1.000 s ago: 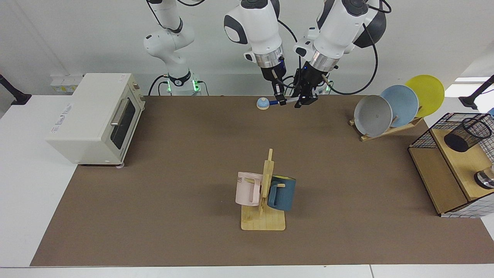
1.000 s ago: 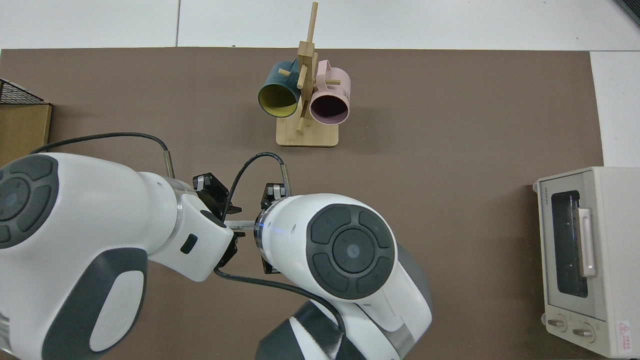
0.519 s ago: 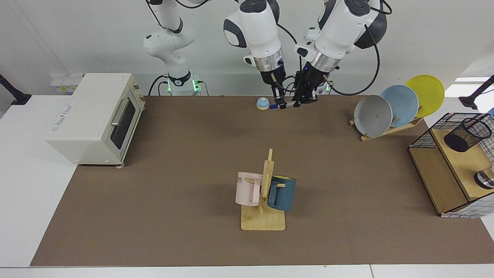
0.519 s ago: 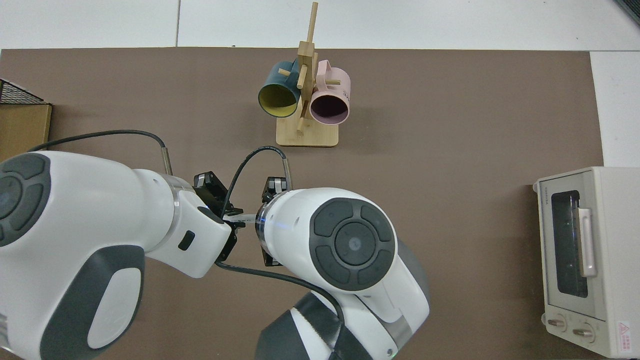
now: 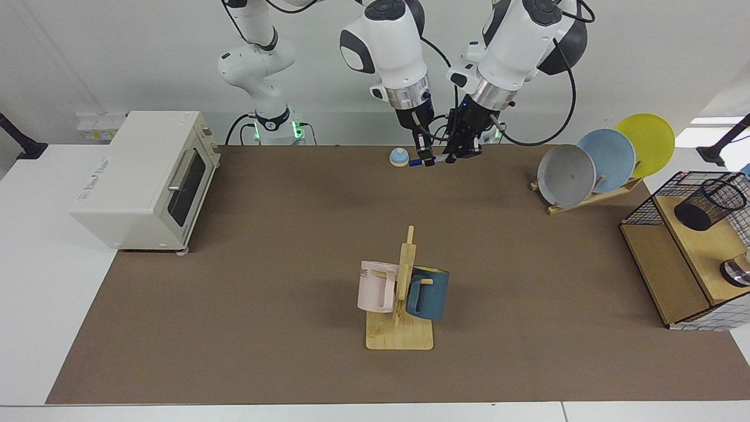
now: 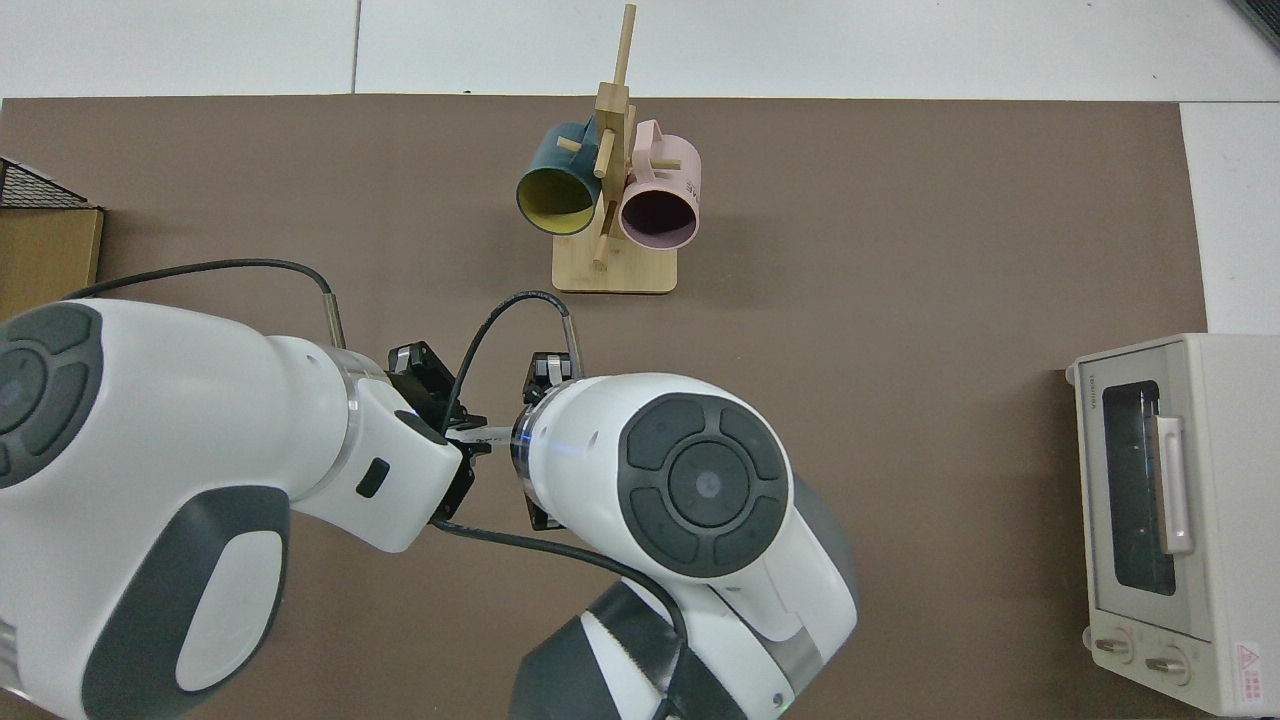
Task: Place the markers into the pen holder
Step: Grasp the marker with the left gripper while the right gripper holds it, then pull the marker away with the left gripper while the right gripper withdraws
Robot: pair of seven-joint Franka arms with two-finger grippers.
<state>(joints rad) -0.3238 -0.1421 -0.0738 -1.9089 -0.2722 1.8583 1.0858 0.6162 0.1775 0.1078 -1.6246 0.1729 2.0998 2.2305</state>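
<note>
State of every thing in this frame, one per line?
marker: held level above the table, gripped by right hand
left hand: at the marker's other end
pen holder: on the shelf, no marker inside
toaster oven: door shut
mugs: hung on stand
plates: on edge in rack

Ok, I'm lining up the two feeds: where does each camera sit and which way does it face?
Facing view: across the table, looking at the robots; both arms show, left gripper and right gripper at the marker.
Top view: overhead, looking down, robots' side at bottom; both arms' wrists fill it.
Shared: marker, mug rack, toaster, sides swapped.
</note>
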